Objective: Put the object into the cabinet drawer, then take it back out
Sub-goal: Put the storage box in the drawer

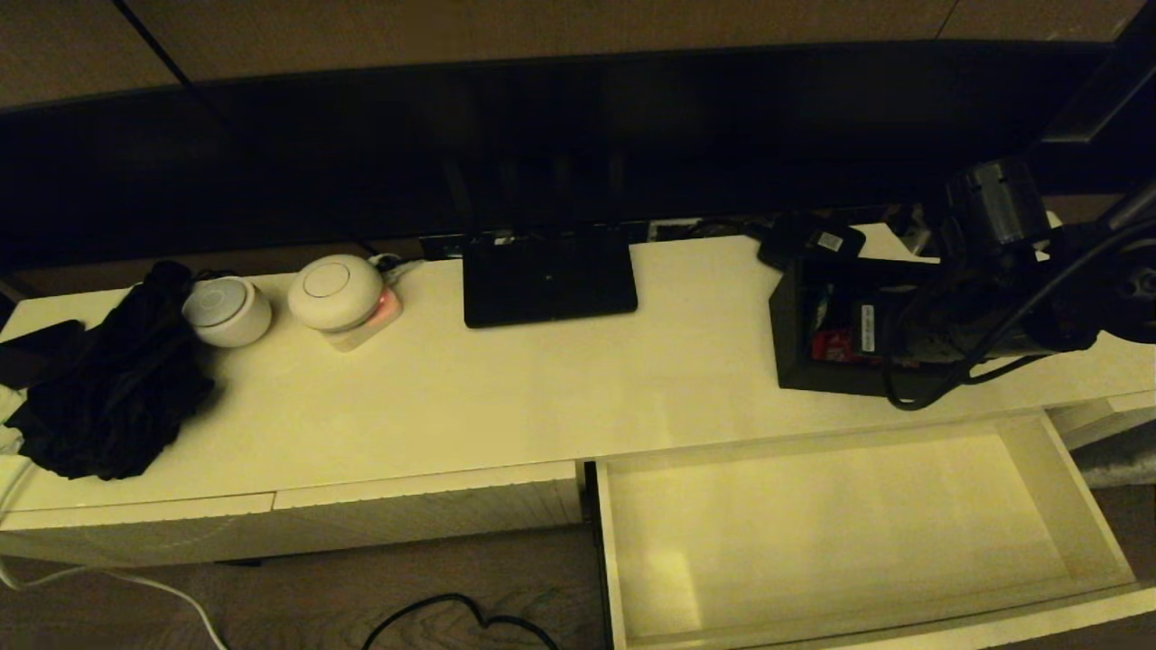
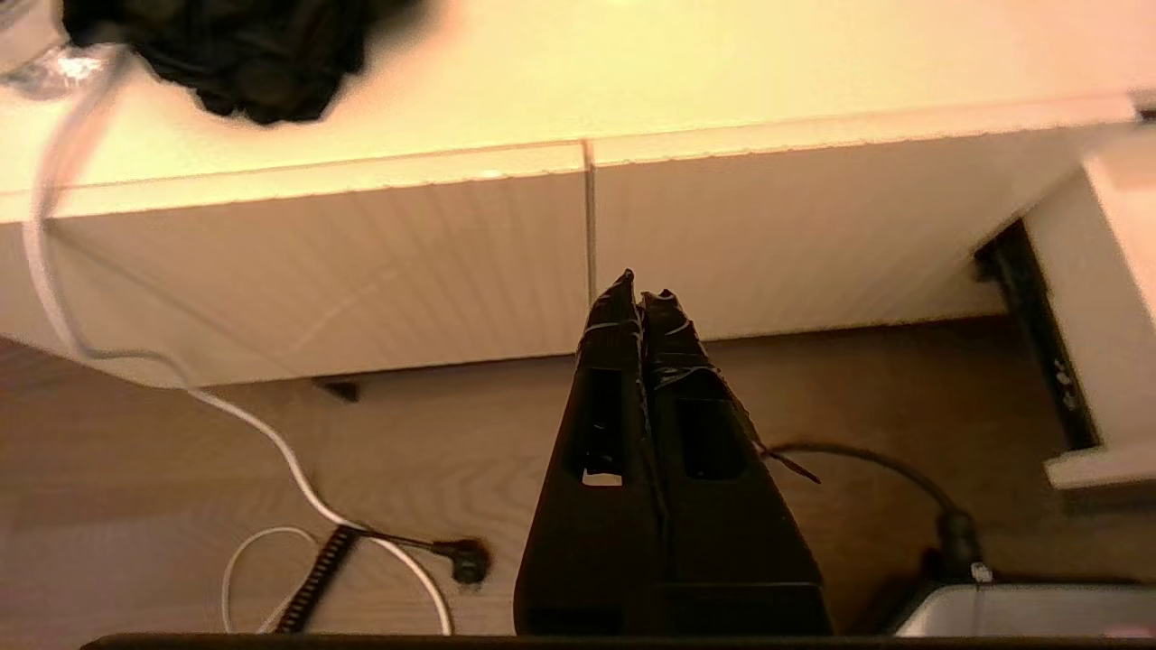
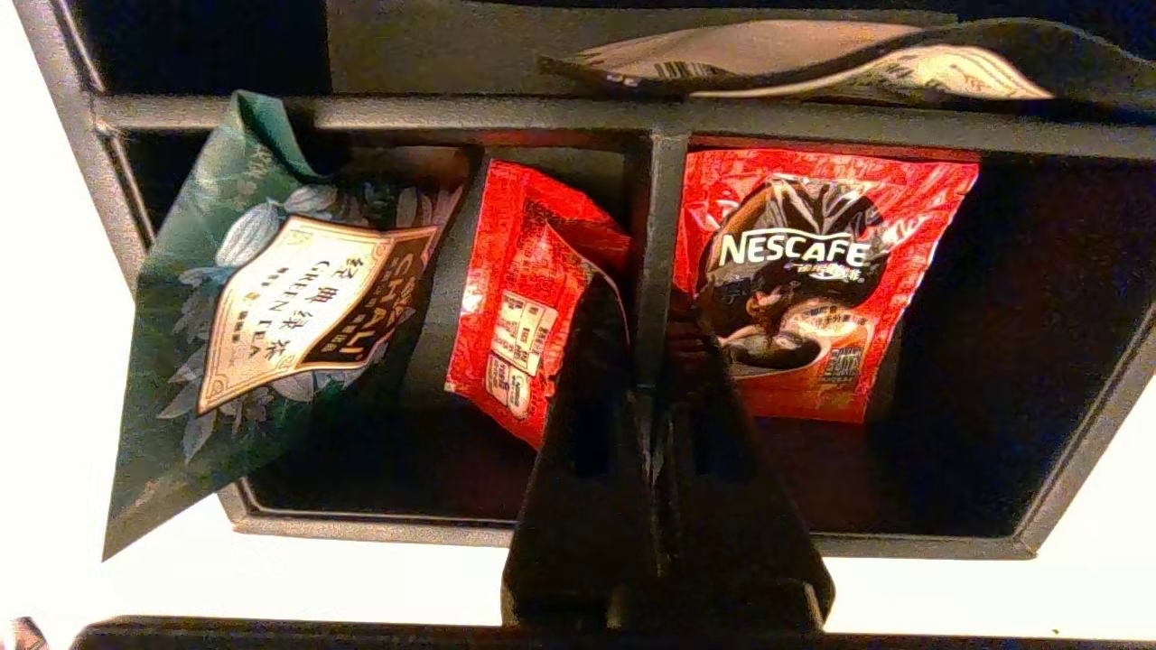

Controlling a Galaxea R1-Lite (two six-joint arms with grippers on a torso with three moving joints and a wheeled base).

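Right gripper [image 3: 646, 311] clenches the divider inside the box [image 1: 799, 348], right of frame: pickup step. Next, lift it into the open drawer [image 1: 849, 533] below.

One black divided box [image 1: 795, 334] holding two red packets [image 3: 804, 280], one green tea packet [image 3: 271, 316] and one pale packet [image 3: 795, 59]. One open drawer [image 1: 1075, 487]; two closed drawer fronts [image 2: 316, 262]. Two round white devices [image 1: 336, 291]; one black router [image 1: 549, 275]; one black cloth [image 1: 108, 397]. Two grippers, right [image 3: 648, 316] and left [image 2: 639, 298].
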